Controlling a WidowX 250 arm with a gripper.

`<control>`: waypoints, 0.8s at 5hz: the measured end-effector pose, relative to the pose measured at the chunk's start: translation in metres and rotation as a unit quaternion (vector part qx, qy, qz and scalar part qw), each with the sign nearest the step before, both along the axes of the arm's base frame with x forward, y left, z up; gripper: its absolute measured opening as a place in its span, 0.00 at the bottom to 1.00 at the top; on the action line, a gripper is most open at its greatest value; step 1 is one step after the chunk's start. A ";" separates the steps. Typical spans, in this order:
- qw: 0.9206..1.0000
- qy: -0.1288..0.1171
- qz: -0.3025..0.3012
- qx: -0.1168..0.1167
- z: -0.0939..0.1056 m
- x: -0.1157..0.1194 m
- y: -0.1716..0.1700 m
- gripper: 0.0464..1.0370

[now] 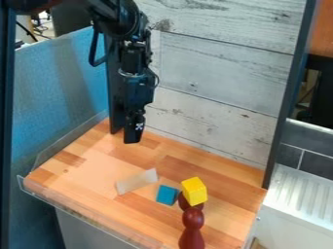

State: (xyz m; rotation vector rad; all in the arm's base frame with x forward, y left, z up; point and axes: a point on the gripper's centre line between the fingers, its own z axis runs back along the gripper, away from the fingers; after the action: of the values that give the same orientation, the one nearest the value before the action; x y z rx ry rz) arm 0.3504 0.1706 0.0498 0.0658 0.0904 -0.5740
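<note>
Your pale block (137, 181) lies on the counter (84, 170), below the hand (134, 136) and apart from it; blue block (166, 195) farther off. Yellow block (194, 190) apparently rests on a dark-red piece (184, 202), in front of which stands a red figure (192, 228). The hand is empty, but you cannot tell its opening.

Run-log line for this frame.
gripper at board's back, nothing seen held | blue block between pale block and yellow block | dark red pawn-shaped piece nearest camera
</note>
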 end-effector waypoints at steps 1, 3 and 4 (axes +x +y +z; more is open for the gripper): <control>1.000 0.020 -0.001 -0.010 -0.016 -0.005 -0.003 0.96; 0.995 -0.027 -0.091 -0.003 0.040 -0.025 -0.057 0.96; 0.984 -0.043 -0.170 0.022 0.028 -0.035 -0.081 0.96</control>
State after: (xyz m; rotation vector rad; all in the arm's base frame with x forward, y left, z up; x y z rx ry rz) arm 0.3157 0.0899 0.0779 0.1510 0.0061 -0.9100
